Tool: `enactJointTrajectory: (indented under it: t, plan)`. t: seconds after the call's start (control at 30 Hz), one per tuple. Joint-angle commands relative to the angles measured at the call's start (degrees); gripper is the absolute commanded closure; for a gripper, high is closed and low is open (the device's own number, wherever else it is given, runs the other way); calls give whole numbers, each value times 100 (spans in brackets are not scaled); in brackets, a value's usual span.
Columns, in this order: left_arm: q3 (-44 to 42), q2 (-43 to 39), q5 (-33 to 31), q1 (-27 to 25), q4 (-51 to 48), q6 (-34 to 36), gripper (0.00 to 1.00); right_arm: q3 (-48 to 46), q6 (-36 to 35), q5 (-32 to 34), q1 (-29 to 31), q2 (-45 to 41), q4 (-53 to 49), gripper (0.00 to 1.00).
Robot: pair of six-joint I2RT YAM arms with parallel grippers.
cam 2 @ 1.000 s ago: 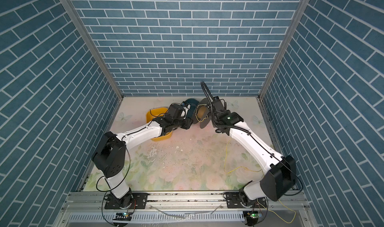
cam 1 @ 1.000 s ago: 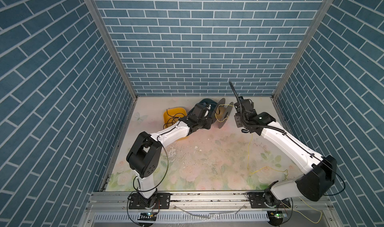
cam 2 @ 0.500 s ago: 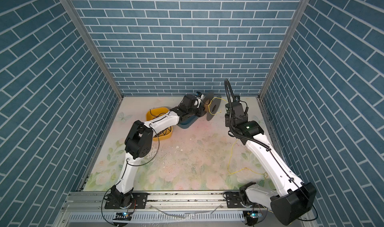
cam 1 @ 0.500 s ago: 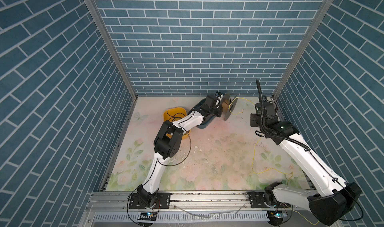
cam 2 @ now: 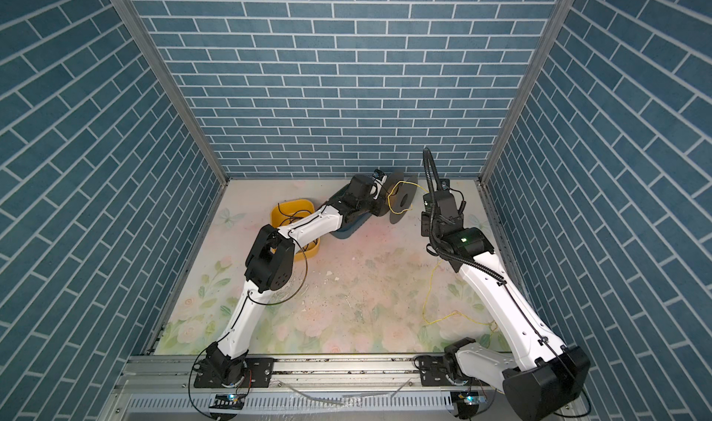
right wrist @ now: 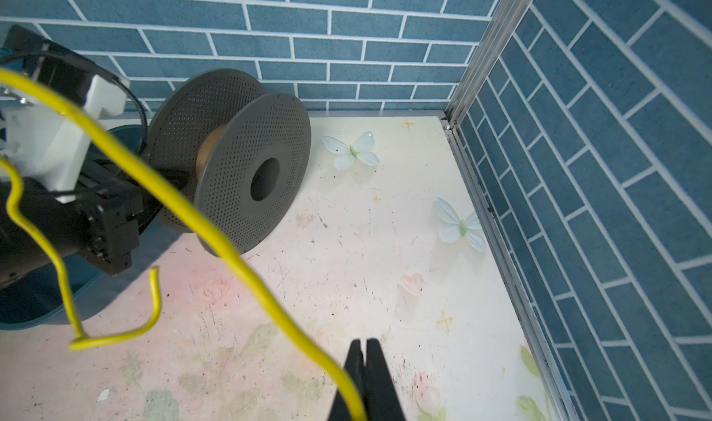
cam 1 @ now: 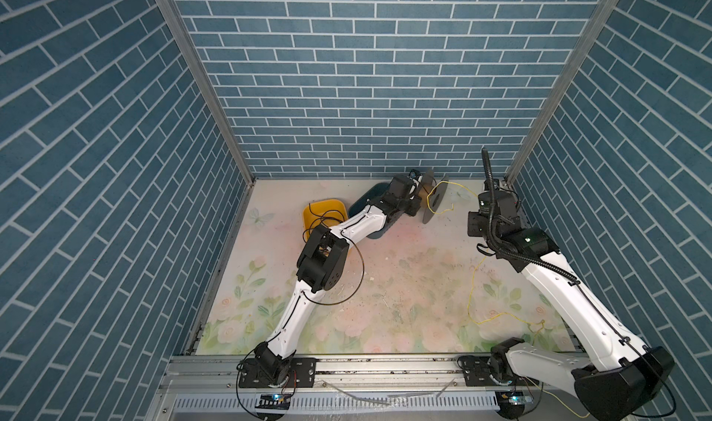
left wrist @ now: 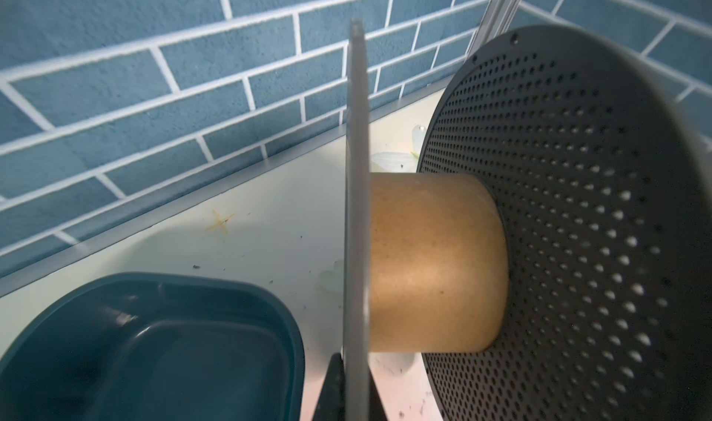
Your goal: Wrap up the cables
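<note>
Yellow cable held up beside a spool in a blue-brick booth.

Blue brick-pattern walls [cam 1: 346, 72] close in three sides of a tabletop [cam 1: 404, 284] printed with pale flowers and butterflies, scuffed and flecked with dark specks. Toward the back sit a yellow tub [cam 1: 323, 211] and a dark teal tub [left wrist: 154, 342]. The left fingers [left wrist: 333, 392] pinch the near flange of a dark perforated spool [right wrist: 227, 192], whose flanges stand upright near the back wall. The right fingers [right wrist: 377, 376] are closed on the cable [right wrist: 215, 235]. It is thin, bright yellow and kinked. Its free end curls in the air just in front of the spool, and the rest drops to the tabletop's right side and wanders in loose bends toward the front rail.
</note>
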Motion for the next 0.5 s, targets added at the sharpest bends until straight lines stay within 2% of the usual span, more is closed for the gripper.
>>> enactJointTrajectory:
  t: [0.0, 0.2, 0.47]
  plan:
    - [-312, -894, -590, -221, -220, 227, 100, -157, 117, -13, -25, -197, -46, 100]
    - [-1528, -2227, -1221, -449, -602, -144, 100, -141, 121, -108, -32, -390, -215, 100]
    - [-3072, -4127, -1805, -678, -1294, -729, 100, -68, 25, -927, -32, -446, -371, 100]
